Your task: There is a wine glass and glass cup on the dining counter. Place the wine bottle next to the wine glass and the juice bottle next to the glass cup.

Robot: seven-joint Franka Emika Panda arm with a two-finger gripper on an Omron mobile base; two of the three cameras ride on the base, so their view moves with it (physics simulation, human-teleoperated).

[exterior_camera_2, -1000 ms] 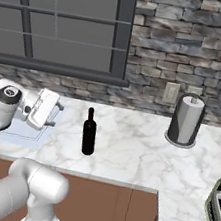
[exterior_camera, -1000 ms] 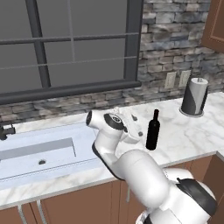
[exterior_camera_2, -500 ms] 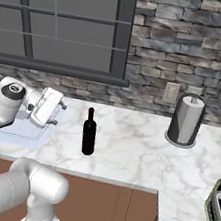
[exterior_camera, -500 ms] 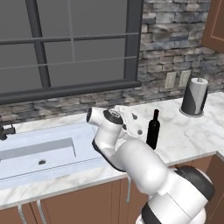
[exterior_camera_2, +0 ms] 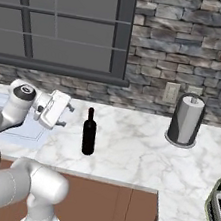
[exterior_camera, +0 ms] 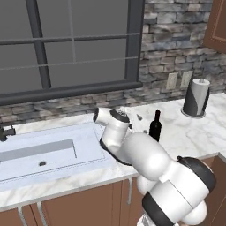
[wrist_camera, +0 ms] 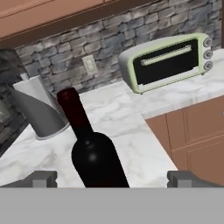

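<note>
The wine bottle (exterior_camera: 155,127) (exterior_camera_2: 89,132), slim and black with a dark red top, stands upright on the marble sink counter (exterior_camera_2: 135,157). My gripper (exterior_camera_2: 67,116) (exterior_camera: 141,124) lies level just left of it, open, fingers pointing at the bottle and apart from it. In the hand view the wine bottle (wrist_camera: 94,153) rises tilted between my two fingertips (wrist_camera: 41,178), with nothing held by the gripper (wrist_camera: 113,179). The wine glass, glass cup, juice bottle and dining counter are out of view.
A sink basin (exterior_camera: 44,150) lies left of the arm under the window. A grey paper towel roll (exterior_camera: 196,97) (exterior_camera_2: 185,119) (wrist_camera: 37,109) stands at the stone wall right of the bottle. A pale green toaster oven (wrist_camera: 168,61) sits further right.
My gripper has edged a little to the right, closer to the wine bottle, and the arm's elbow has swung forward. The bottle has not moved.
</note>
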